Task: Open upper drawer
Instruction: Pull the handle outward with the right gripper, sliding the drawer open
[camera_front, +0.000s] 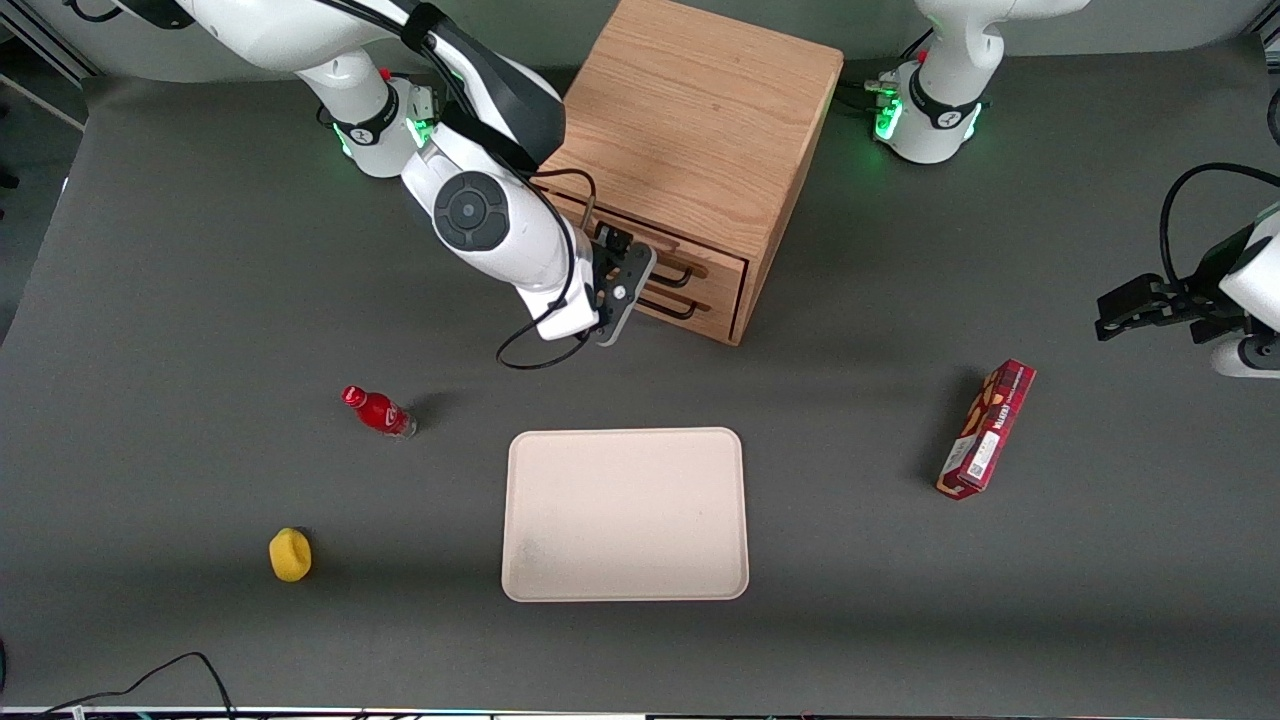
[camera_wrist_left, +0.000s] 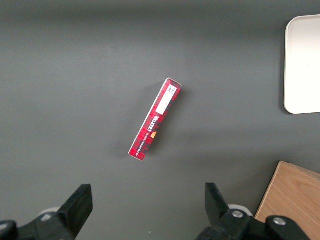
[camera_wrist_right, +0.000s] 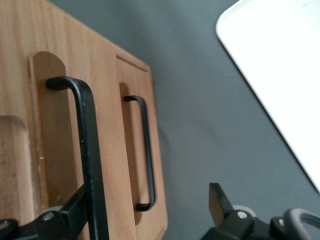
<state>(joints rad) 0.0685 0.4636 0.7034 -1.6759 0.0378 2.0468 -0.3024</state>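
Observation:
The wooden cabinet (camera_front: 690, 120) stands at the back of the table, and its two drawer fronts face the front camera at an angle. The upper drawer (camera_front: 700, 262) sits flush with the cabinet and carries a black wire handle (camera_wrist_right: 86, 145) on a wooden rail (camera_wrist_right: 47, 125). Below it is the bottom drawer's handle (camera_wrist_right: 146, 150). My right gripper (camera_front: 622, 290) (camera_wrist_right: 148, 194) is open right in front of the drawers. The upper handle's bar passes just inside one fingertip (camera_wrist_right: 75, 202), and the other fingertip (camera_wrist_right: 217, 200) hangs over bare table.
A beige tray (camera_front: 625, 515) lies nearer the front camera than the cabinet. A red bottle (camera_front: 378, 411) and a yellow object (camera_front: 290, 554) lie toward the working arm's end. A red box (camera_front: 986, 428) (camera_wrist_left: 155, 120) lies toward the parked arm's end.

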